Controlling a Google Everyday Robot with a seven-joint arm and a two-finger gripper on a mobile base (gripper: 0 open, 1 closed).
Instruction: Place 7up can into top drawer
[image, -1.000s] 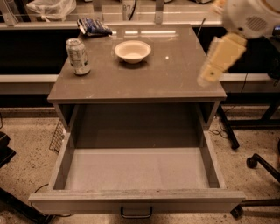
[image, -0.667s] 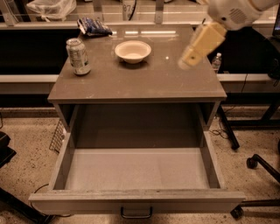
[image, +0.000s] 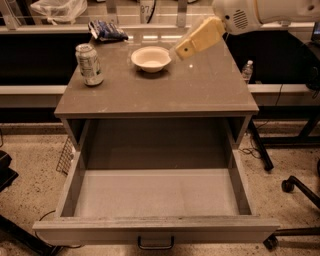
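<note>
The 7up can (image: 89, 64) stands upright on the left side of the brown cabinet top (image: 170, 92). The top drawer (image: 156, 194) is pulled fully open below it, with a pale bare floor and a dark handle (image: 155, 243) on its front. My gripper (image: 180, 50) is cream-yellow and reaches in from the upper right. It hovers over the cabinet top just right of a white bowl (image: 150, 58), well to the right of the can, and holds nothing that I can see.
A dark blue snack packet (image: 107, 30) lies at the back left of the top. A plastic bag (image: 57, 8) sits on the counter behind. A water bottle (image: 247, 70) and chair legs (image: 295, 187) stand at the right of the cabinet.
My gripper has moved left and farther back over the cabinet top, from near its right edge to beside the bowl. The can, the bowl and the drawer have not moved.
</note>
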